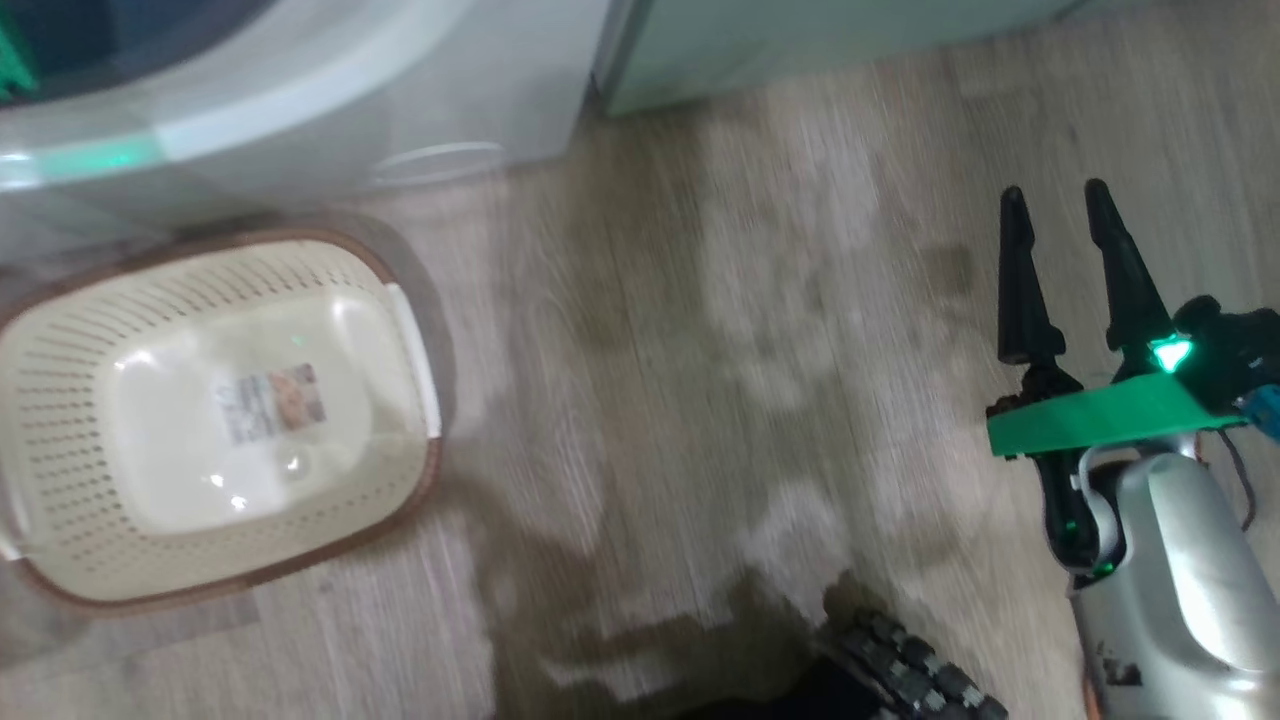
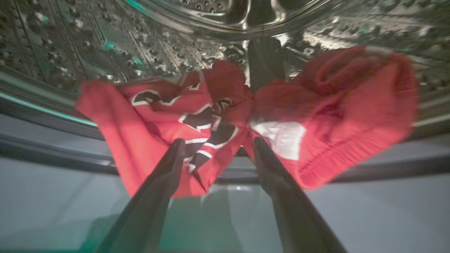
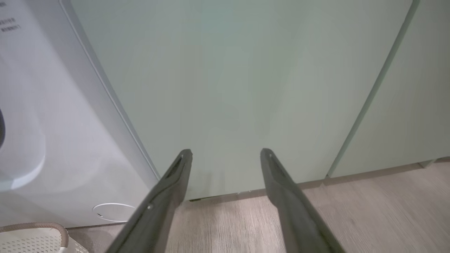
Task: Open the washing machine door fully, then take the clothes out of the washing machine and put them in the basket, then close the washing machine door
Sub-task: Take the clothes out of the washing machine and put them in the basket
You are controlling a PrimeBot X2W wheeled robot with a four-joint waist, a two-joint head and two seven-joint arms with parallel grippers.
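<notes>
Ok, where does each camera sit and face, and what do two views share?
Head view: on the head, looking down at floor, basket; right gripper, forearm.
Left wrist view: on that wrist, facing clothes in the drum; open left gripper.
Right wrist view: on that wrist, facing green cabinets; open right gripper.
Head and right wrist share basket, washing machine.

The setting is presenting as a home laundry area: a white front-loading washing machine (image 3: 52,123) is standing beside pale green cabinets (image 3: 246,88) on a wood-look floor (image 1: 750,350), with a perforated basket (image 1: 60,420) sitting before it.

Basket (image 1: 62,470) L edge off-frame, blurry.
</notes>
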